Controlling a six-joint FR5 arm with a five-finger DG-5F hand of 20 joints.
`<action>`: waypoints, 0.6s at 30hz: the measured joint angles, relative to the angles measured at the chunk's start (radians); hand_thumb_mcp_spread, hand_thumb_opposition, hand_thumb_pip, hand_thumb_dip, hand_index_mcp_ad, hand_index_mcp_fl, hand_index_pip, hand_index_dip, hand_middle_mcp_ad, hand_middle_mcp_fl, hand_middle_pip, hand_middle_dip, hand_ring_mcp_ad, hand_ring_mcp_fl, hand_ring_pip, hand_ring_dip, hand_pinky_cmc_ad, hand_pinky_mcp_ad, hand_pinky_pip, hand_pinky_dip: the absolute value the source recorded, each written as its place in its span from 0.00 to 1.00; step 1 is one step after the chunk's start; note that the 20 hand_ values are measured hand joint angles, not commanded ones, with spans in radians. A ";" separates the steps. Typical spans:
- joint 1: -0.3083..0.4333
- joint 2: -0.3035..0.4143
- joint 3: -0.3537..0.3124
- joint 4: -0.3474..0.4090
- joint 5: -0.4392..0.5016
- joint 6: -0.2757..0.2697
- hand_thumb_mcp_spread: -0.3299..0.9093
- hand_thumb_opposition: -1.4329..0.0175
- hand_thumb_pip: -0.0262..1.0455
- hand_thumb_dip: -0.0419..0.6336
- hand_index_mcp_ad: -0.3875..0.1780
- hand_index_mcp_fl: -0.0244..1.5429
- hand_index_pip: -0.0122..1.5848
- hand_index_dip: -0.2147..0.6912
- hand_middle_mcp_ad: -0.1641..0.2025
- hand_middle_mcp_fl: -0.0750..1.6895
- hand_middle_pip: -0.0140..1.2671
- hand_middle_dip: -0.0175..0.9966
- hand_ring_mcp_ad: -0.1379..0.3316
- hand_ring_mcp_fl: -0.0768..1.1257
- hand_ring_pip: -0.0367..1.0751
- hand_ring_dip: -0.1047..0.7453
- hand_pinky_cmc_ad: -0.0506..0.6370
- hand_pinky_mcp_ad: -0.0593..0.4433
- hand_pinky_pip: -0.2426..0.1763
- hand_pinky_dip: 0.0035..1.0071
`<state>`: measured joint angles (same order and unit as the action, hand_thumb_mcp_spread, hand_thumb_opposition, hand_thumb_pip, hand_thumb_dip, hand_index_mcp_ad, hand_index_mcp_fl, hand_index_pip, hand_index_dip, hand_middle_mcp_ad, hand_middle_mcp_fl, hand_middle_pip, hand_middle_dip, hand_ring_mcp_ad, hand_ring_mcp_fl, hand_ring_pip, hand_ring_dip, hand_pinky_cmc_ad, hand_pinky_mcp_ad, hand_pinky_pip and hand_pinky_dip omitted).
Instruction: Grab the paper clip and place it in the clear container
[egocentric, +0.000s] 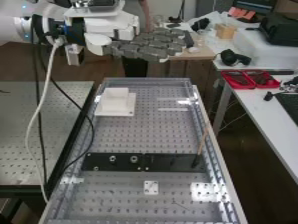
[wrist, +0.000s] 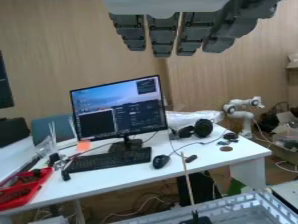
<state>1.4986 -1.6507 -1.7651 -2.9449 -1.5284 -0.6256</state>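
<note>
A robot hand, fingers extended and empty, hangs above the bench; grasping seems yet to begin, calling for a descent to the paper clip.

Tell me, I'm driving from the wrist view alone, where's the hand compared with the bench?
Observer: In the high view, the hand appears just above the far edge of the bench.
Operator: Okay, and the thin stick, what's it standing in?
Observer: It rises from a black strip laid across the bench, near the strip's end on the high view's right.
Operator: Anything pale toward the bench's far end?
Observer: Yes, a white block sits there, toward the high view's left.
</note>
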 joint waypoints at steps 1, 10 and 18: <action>-0.003 -0.006 -0.002 0.003 0.001 0.002 0.27 0.99 0.03 0.07 0.70 0.01 0.01 0.25 0.66 0.05 0.02 0.04 0.43 0.06 0.04 0.14 0.17 0.22 0.55 0.02; -0.052 -0.077 -0.023 0.042 0.009 0.004 0.44 0.71 0.44 0.17 0.66 0.02 0.05 0.22 0.60 0.05 0.07 0.08 0.41 0.06 0.07 0.15 0.29 0.41 0.52 0.22; -0.118 -0.149 -0.019 0.064 -0.004 0.008 0.47 0.56 0.55 0.20 0.62 0.05 0.10 0.20 0.61 0.05 0.09 0.11 0.47 0.06 0.09 0.17 0.51 0.64 0.50 0.36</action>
<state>1.3802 -1.7994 -1.7839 -2.8806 -1.5324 -0.6174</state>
